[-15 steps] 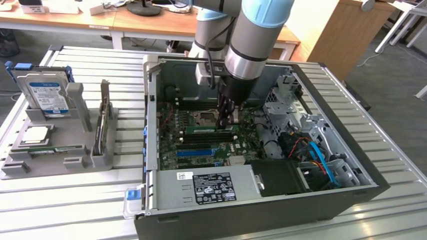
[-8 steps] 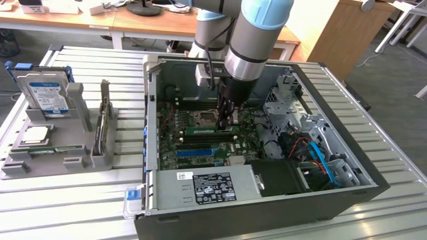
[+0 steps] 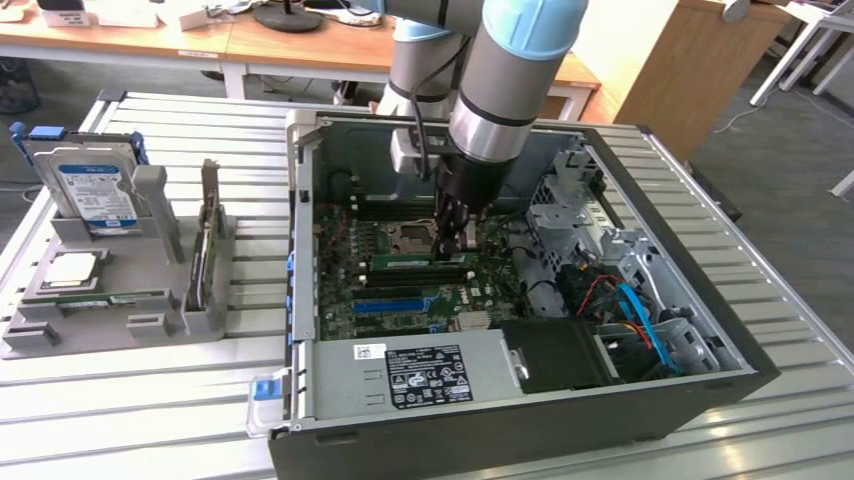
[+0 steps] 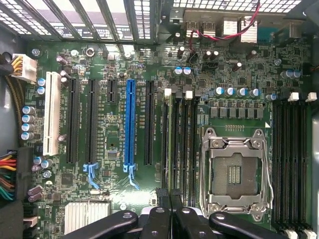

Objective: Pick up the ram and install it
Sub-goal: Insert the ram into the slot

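Claw (image 4: 168, 194) fingers are pressed together, with no gap to see between them. In the exterior view the claw (image 3: 447, 240) hangs from the big grey and blue arm (image 3: 521, 60). It reaches deep inside the open computer case (image 3: 467, 445), over the middle of the green board (image 4: 114, 144).

The ram (image 4: 170, 142) stands on its thin edge in one of the long black slots, right under the finger tips. I cannot tell if the tips touch it or just hover above it. In the exterior view the ram (image 3: 416, 262) looks like a thin green strip lying along its slot, just beside the claw.

Next to the ram's slot sits the square silver socket (image 4: 234, 172) with its metal frame. On the ram's other side are more long slots. First come black ones, then a blue slot (image 4: 129, 122), then a white slot (image 4: 51, 119) near the board's edge. Coloured wires (image 4: 7, 181) bunch up at one corner of the board.

The case lies on its side on the worktop (image 3: 174, 130), which is made of metal slats. A silver power box (image 3: 340, 385) with a black label fills the near end of the case. A blue cable (image 3: 638, 315) curls beside it.

Well apart from the case, by the worktop's edge on the exterior view's left, a grey holder (image 3: 80, 325) carries a boxy drive (image 3: 91, 190) standing upright.
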`<act>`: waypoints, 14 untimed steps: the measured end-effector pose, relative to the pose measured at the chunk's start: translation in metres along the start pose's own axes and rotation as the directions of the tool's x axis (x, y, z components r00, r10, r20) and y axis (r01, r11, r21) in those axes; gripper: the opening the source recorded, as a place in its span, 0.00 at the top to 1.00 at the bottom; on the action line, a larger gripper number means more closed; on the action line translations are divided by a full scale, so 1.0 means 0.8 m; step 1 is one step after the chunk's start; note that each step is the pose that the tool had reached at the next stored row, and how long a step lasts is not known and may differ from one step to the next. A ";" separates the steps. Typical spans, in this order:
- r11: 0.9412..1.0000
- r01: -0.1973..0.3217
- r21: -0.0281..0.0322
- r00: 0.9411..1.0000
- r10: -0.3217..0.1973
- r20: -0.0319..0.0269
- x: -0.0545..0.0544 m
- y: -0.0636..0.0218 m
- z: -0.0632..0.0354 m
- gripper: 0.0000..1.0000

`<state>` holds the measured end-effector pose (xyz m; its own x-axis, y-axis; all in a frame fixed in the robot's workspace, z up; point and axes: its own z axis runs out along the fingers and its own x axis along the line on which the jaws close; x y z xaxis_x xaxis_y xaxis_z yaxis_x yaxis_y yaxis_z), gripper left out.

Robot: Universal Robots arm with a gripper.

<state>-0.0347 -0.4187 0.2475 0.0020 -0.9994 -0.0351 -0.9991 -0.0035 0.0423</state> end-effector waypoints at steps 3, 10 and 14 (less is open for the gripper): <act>1.000 0.000 0.000 1.000 0.000 0.000 0.000 0.000 0.000 0.88; 1.000 -0.003 0.000 1.000 0.003 0.000 0.001 0.000 0.000 0.88; 1.000 -0.006 0.000 1.000 0.006 0.000 0.001 0.000 0.000 0.88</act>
<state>-0.0347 -0.4191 0.2474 -0.0042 -0.9994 -0.0347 -0.9991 0.0027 0.0423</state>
